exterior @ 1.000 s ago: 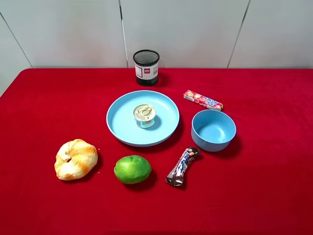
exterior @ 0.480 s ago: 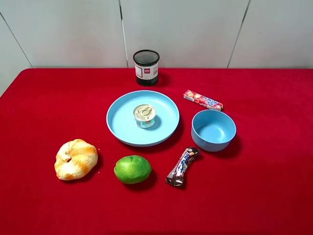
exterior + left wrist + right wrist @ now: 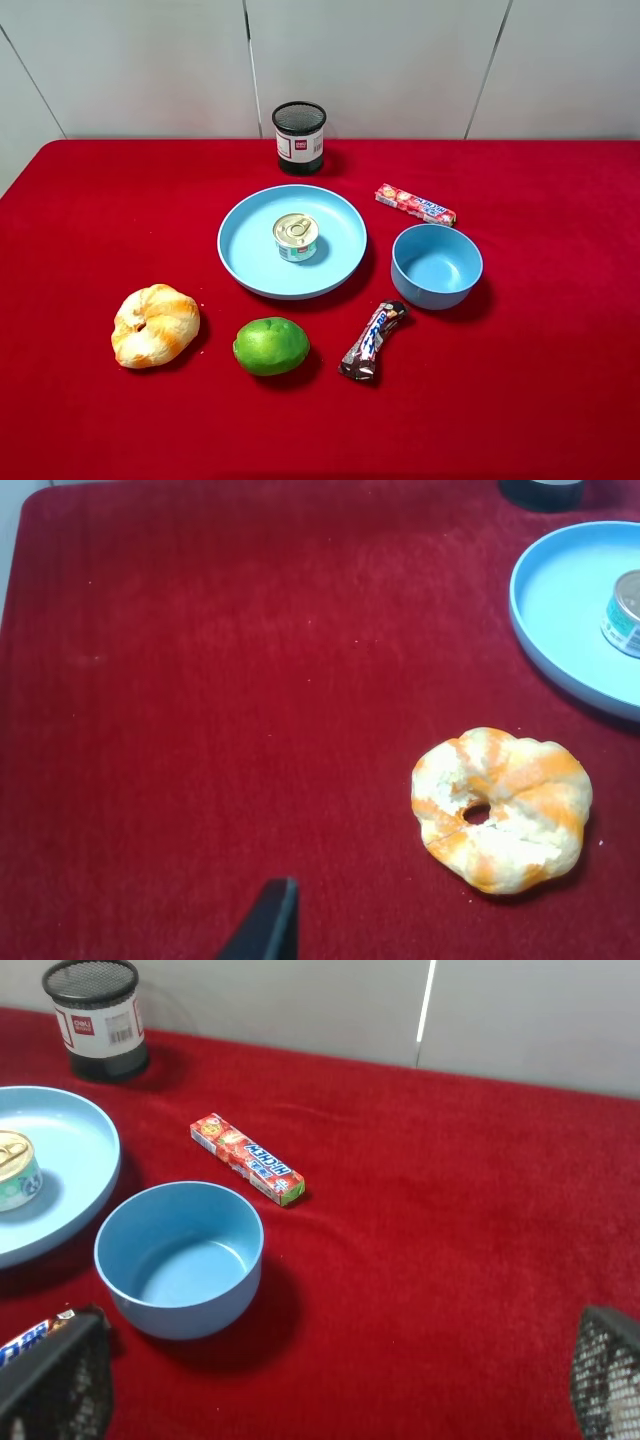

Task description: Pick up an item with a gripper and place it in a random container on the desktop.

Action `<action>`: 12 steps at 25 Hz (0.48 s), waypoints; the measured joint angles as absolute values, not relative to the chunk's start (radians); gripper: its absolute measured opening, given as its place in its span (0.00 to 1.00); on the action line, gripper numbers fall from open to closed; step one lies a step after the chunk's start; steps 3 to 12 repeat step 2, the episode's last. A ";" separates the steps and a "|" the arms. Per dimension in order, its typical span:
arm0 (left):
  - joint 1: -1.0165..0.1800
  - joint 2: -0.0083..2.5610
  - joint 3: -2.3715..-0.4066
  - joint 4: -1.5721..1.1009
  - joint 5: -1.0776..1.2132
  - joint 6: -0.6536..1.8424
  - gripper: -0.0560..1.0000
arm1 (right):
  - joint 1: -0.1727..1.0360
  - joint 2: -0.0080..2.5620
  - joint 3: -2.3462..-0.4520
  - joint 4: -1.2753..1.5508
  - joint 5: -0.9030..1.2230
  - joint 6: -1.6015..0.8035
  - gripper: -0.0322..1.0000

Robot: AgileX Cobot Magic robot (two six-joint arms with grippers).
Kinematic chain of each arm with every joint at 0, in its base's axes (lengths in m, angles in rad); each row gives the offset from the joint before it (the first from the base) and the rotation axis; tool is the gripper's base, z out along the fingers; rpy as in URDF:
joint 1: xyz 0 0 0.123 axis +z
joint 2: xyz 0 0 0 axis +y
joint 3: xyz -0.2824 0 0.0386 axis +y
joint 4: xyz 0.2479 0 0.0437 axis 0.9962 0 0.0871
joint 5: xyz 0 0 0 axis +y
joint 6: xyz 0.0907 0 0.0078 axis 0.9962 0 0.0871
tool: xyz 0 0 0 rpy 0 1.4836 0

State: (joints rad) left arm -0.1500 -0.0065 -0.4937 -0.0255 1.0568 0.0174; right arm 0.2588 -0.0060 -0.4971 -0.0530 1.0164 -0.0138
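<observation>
Tin can (image 3: 296, 237) upright, centred on blue plate (image 3: 340, 268)

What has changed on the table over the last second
Nothing visibly changed. The can sits in the plate as before, and the croissant, lime, bowl and mesh cup lie where they were. No tool shows in the high view.

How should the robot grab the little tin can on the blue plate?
From straight above, pinching the round side wall of the tin can. It stands upright near the middle of the shallow plate, so the low rim would probably hinder a sideways approach, and the flat lid gives little to grip.
</observation>
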 joint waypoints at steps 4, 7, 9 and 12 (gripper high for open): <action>-0.150 -0.006 -0.494 -0.026 1.057 0.017 0.99 | 0.259 -0.006 -0.497 -0.053 1.016 -0.014 0.70; -0.150 -0.006 -0.494 -0.026 1.057 0.017 0.99 | 0.259 -0.006 -0.497 -0.053 1.016 -0.014 0.70; -0.150 -0.006 -0.494 -0.026 1.057 0.017 0.99 | 0.259 -0.006 -0.497 -0.053 1.016 -0.014 0.70; -0.150 -0.006 -0.494 -0.026 1.057 0.017 0.99 | 0.259 -0.006 -0.497 -0.053 1.016 -0.014 0.70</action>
